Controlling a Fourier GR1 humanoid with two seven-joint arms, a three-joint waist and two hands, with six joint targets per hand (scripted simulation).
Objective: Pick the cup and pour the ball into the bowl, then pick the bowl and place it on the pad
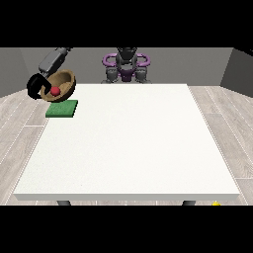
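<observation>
Upper left of frame: hand at the view's left (pixel 35 88) has fingers curled round the tilted wooden bowl (pixel 62 85), red ball (pixel 55 91) inside, above the green pad (pixel 62 108). Level the bowl, lower squarely onto the pad.

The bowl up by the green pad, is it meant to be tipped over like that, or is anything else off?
The bowl is tilted, opening facing the camera, held above the pad by the hand at the view's left. The red ball sits inside it. Also odd: something small and yellow lies on the floor beyond the table's near right corner.
</observation>
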